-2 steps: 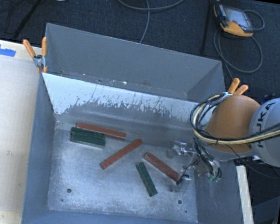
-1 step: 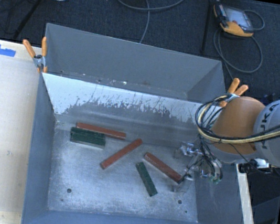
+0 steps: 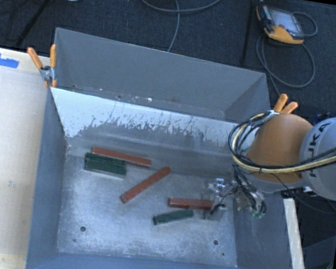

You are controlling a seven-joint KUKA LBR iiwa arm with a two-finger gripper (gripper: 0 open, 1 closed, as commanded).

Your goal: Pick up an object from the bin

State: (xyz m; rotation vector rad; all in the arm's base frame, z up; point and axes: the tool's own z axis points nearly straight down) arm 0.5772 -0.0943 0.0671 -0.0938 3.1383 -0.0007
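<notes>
Camera view looks down into the grey bin [image 3: 136, 250]. At the bin's 3 o'clock side, the claw [image 3: 216, 202] is down inside, right at the end of a short red-brown bar [image 3: 187, 203]. I cannot tell if the claw is open or closed. A small dark green bar [image 3: 172, 217] lies at 8 o'clock from the claw. Toward 9 o'clock lie a tilted long red-brown bar [image 3: 145, 185], a level red-brown bar [image 3: 121, 156] and a dark green block [image 3: 105, 165].

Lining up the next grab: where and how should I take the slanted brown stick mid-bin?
I'd take the slanted brown stick at its middle, from above, closing across its narrow width: it lies flat and both long sides are free.
</notes>
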